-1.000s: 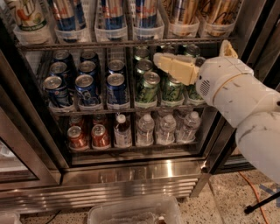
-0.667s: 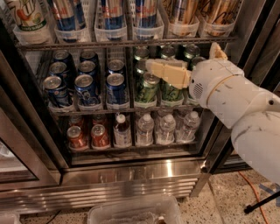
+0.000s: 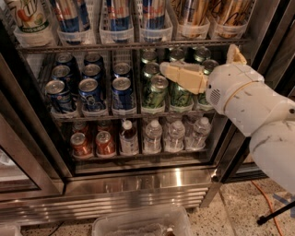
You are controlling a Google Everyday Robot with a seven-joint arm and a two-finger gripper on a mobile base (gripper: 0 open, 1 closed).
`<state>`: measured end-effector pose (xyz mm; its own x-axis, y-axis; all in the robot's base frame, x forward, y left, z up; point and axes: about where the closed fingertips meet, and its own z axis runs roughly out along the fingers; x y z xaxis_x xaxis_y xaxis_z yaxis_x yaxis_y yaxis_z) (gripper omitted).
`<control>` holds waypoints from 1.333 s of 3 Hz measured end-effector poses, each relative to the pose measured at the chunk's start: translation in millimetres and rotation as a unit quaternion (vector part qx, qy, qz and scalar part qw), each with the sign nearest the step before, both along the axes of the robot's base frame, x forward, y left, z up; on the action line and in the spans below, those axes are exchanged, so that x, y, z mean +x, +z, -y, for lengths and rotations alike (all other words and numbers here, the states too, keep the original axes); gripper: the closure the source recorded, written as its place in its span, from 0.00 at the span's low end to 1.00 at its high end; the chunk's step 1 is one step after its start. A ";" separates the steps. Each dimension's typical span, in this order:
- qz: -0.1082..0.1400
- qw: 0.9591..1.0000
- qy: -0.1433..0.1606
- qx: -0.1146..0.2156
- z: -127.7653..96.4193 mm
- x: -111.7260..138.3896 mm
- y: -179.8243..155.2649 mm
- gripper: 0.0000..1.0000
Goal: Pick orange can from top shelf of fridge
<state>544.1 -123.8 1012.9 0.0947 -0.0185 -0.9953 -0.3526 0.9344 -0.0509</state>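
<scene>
The gripper [image 3: 184, 77] (open or closed, I cannot tell) is hovering before the green cans [image 3: 154, 92], below the orange can [image 3: 229, 13] sitting far right on the top shelf [image 3: 138, 46]. Rising carelessly, it would risk snagging that rack.

**Fridge [image 3: 32, 133] interior, dimly lit, slightly blurred.**
The pale gripper [image 3: 193, 76], before the green cans [image 3: 154, 92], is brightest; glare streaks the steel base [image 3: 138, 186] below it.

White rounded arm [image 3: 251, 103] ends in cream tool [image 3: 184, 77].
</scene>
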 end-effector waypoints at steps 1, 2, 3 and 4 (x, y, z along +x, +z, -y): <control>0.009 1.000 0.001 -0.013 7.1 1.2 -0.1 0.00; 0.030 0.998 0.011 -0.046 10.0 2.0 16.2 0.00; 0.032 0.998 0.012 -0.047 12.9 3.2 18.4 0.00; 0.027 0.999 0.013 -0.031 18.2 2.2 16.2 0.00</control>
<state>546.3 -142.1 1029.0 0.1500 -0.0774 -0.9857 -0.3718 0.9193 -0.1288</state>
